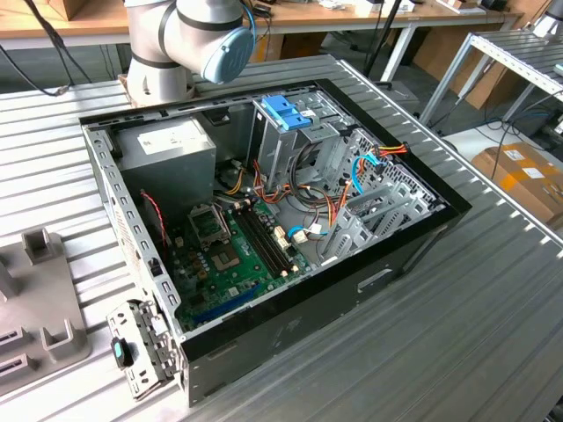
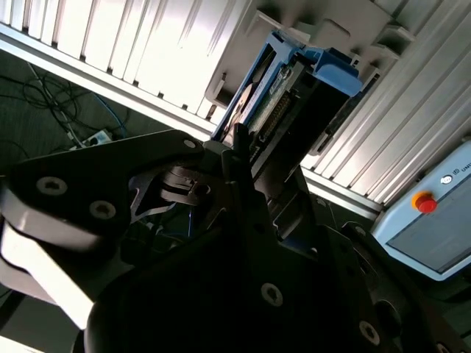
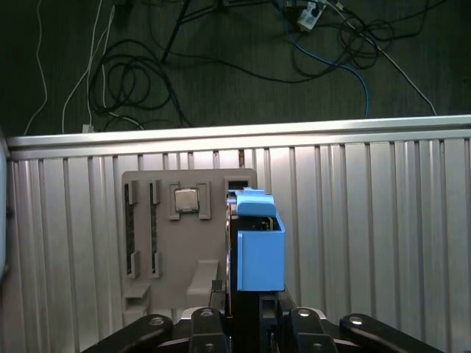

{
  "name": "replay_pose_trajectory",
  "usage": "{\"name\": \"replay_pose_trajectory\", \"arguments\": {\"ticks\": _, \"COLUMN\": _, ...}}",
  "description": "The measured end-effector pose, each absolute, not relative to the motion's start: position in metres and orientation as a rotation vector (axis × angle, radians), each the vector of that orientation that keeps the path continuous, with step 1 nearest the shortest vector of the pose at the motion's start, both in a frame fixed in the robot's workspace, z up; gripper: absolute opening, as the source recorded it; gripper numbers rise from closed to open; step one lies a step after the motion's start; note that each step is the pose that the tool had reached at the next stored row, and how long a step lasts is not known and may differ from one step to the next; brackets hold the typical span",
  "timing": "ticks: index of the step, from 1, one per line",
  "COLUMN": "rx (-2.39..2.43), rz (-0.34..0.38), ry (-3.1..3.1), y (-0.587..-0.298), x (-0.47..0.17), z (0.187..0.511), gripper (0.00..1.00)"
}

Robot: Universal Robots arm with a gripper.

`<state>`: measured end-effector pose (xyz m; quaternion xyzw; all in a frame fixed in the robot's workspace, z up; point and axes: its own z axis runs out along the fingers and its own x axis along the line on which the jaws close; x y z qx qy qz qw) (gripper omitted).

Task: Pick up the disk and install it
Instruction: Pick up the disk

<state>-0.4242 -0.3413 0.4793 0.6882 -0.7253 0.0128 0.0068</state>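
Blue-framed disk [image 3: 260,246]: one, turned on edge between the gripper's fingers, over the rim of the fixture plate where it meets bare bench; its connector edge shows in the second wrist view [image 2: 283,103].
Gripper [image 3: 247,300]: one, closed narrowly on the disk's two flat faces.
Fixture plate [image 3: 188,250]: one, grey, lying on the bench, with two long narrow slots, several upright posts and one square processor chip [image 3: 185,199] in a pocket.
Bench [image 1: 440,343]: one, ribbed metal, carrying plate and case.
Computer case [image 1: 413,251]: one, lying open, on the exterior view's right of the plate.
Inside the case: one green motherboard [image 1: 229,255], one grey power-supply box [image 1: 171,145], one upright metal cage [image 1: 274,149] topped by one blue bracket [image 1: 286,112].
In the way: loose red, yellow and blue wires [image 1: 339,207] strung between the cage and the perforated bays.
Arm [image 1: 189,35]: one, its base behind the case.
Pendant [image 2: 434,228]: one, with one red button [image 2: 422,201], beside the bench's edge.
Floor [image 3: 243,103]: dark, with several coiled cables.
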Motion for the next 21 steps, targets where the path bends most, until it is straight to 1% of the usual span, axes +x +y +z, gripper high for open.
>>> {"name": "replay_pose_trajectory", "arguments": {"ticks": 10, "rx": 2.153, "rz": 0.04, "ry": -2.269, "y": -0.341, "x": -0.408, "z": 0.479, "gripper": 0.35}}
{"name": "replay_pose_trajectory", "arguments": {"ticks": 21, "rx": 2.153, "rz": 0.04, "ry": -2.269, "y": -0.341, "x": -0.373, "z": 0.479, "gripper": 0.35}}
